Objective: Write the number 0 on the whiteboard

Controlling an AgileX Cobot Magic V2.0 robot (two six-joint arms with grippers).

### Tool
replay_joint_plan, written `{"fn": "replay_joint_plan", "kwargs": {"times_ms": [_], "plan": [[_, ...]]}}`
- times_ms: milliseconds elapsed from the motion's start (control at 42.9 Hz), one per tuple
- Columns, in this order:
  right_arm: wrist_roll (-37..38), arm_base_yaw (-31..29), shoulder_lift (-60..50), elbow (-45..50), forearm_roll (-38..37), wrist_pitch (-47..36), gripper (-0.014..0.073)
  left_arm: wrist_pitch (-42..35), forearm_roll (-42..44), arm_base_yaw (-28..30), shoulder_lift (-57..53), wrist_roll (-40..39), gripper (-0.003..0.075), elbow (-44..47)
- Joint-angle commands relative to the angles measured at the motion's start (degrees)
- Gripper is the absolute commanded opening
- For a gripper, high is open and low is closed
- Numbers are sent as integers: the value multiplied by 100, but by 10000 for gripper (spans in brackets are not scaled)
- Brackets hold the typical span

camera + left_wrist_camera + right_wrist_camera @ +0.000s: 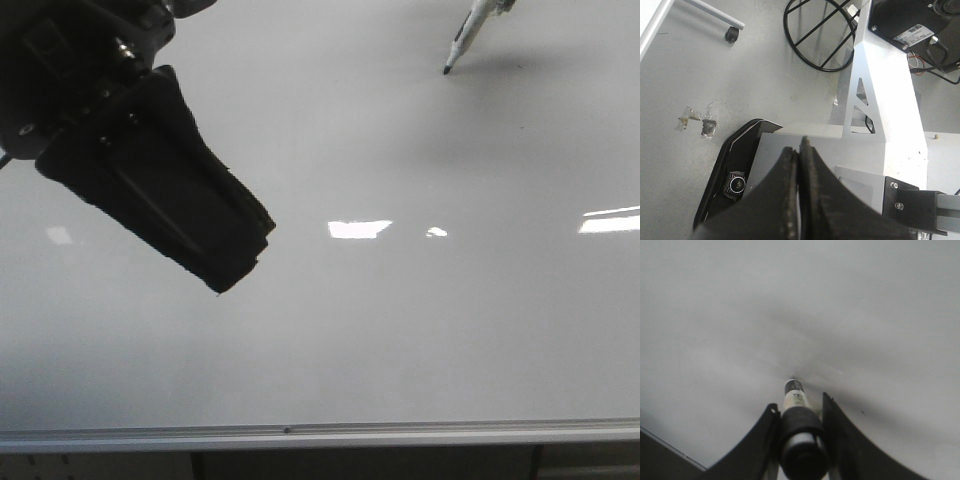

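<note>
Front view first: the whiteboard (400,340) fills pretty much everything, glossy white with a silver frame edge along the bottom. Left gripper (243,262) hangs big and dark over the upper left part, fingers pressed together, nothing in them. Way off at the top right, a marker (463,40) pokes into view tilted, its black tip right down at the board with a soft shadow beside it. The right gripper itself is cut off up there. Board surface looks blank to me, just bright light reflections across the middle, so no number 0 drawn that I can make out.

Left wrist view: the left gripper (800,145) has its two dark fingers (785,200) closed flat against each other, empty. Past them is grey floor, a white metal stand (880,90), a black wire ring (800,45) and a caster wheel (730,34).

Right wrist view: the right gripper (800,412) is pinching the marker (796,405) between its fingers (845,440), tip pointing at the whiteboard (790,300), which looks plain white around the tip.
</note>
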Motion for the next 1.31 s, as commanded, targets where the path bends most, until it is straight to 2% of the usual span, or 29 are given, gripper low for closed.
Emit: {"fn": "replay_joint_plan", "kwargs": {"times_ms": [0,350,700,1073,1283], "plan": [[-1,-26,-178,-206,64,-223,-59,85,-359,-45,-220,-2,-20,-163],[-1,-26,101,-206,-289,115,-59,85,-359,-45,-220,-2,-20,-163],[528,-31,26,-206,-1356,-24,-59,59,-359,-45,-220,-2,-20,-163],[686,-31,-132,-206,-1304,-908,-59,-50,-359,-45,-220,-2,-20,-163],[686,-20,-132,-206,-786,-1343,-59,-60,-359,-45,-220,-2,-20,-163]]}}
